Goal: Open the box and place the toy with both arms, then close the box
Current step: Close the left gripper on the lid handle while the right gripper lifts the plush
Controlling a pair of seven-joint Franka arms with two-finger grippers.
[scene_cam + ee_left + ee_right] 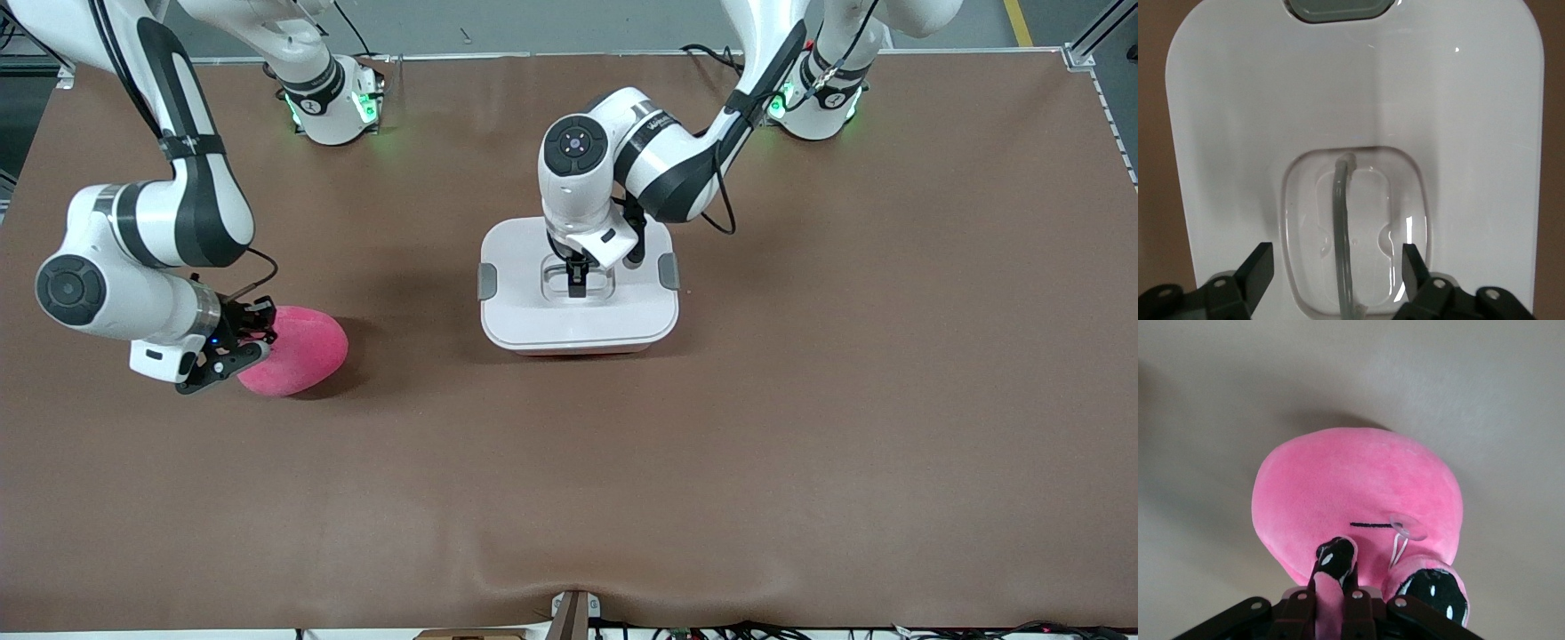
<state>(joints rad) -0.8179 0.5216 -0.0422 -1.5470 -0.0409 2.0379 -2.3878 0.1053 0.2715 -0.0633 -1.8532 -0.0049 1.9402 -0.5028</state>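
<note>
We see the box [578,302] standing near the middle of the frame in the front view, a little above centre, with its white lid [533,316] on and the grey clips [487,281] at both ends. So the opening step is not yet done. The left gripper [577,283] hangs over the lid's recessed handle [1343,233]; in the left wrist view its fingers [1260,263] stand apart, one on each side of the clear bar, not gripping it.

At the left edge of the front view, the toy [298,349] lies on the brown table [800,400] — well apart from the box, toward the right arm's end. The right gripper [233,348] is at the toy's end nearest that edge, and the right wrist view shows its fingers [1335,563] pinched tight on a fold of the pink plush beside one dark eye [1435,587].

As we judge it, the task is at its start: the toy is grasped but not lifted, the lid is untouched, and the lifting, placing and closing are all left.

Some things we cannot make out. The toy's face is mostly in view at the bottom of the right wrist view, but the arm covers part of it from the front. Whether the clips are latched or loose we cannot tell — they show only as small grey tabs. The tub's pink wall shows only as a thin strip below the lid.
</note>
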